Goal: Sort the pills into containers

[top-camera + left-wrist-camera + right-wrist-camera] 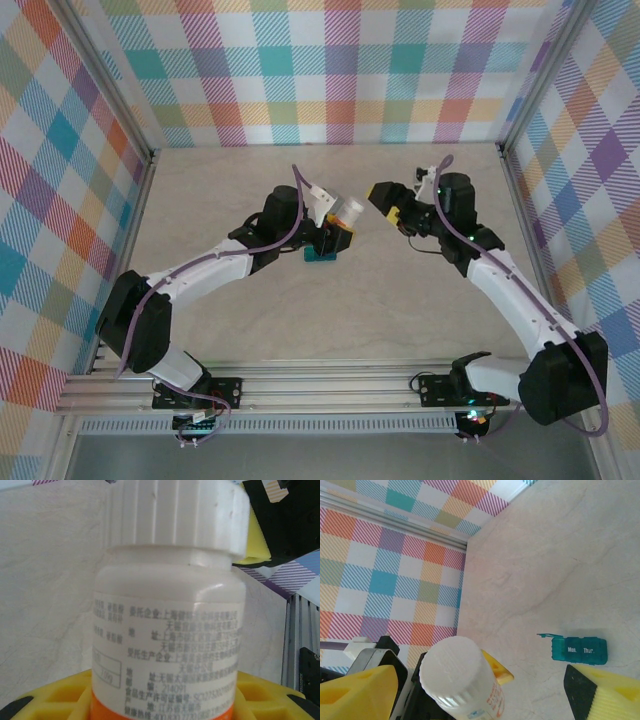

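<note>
Containers [580, 651]: teal strip flat on the table [380, 320], about mid-table. One end lid is flipped open, the other two are down, and the long axis runs roughly side to side in the top view. It sits just under and to the near side of your left gripper [338, 230], so the left arm is the nearer one. From your right gripper [385, 200] it lies off to the left and toward the bases, clearly apart. Your left gripper is clamped on the white bottle [167, 605], with the yellow pads [55, 700] on its lower body. The cap [455, 672] is on, and the bottle leans so the cap points at the right gripper. The right gripper is spread wide and holds nothing; the cap sits in line between its fingers, not touching as far as I can tell. The pills are presumably inside the bottle, so I'd judge your next move is closing the right gripper on the cap to twist it off. That depends on lining up with the bottle's axis, not the strip's. Writing: the white lid lettering reads "Mon." and something like "Thur."; nothing is readable on the open lid. The bottle label is dense Chinese print with the digits "214091" legible and an orange band at the base. A boxed figure on the label is too blurred to read.
</note>
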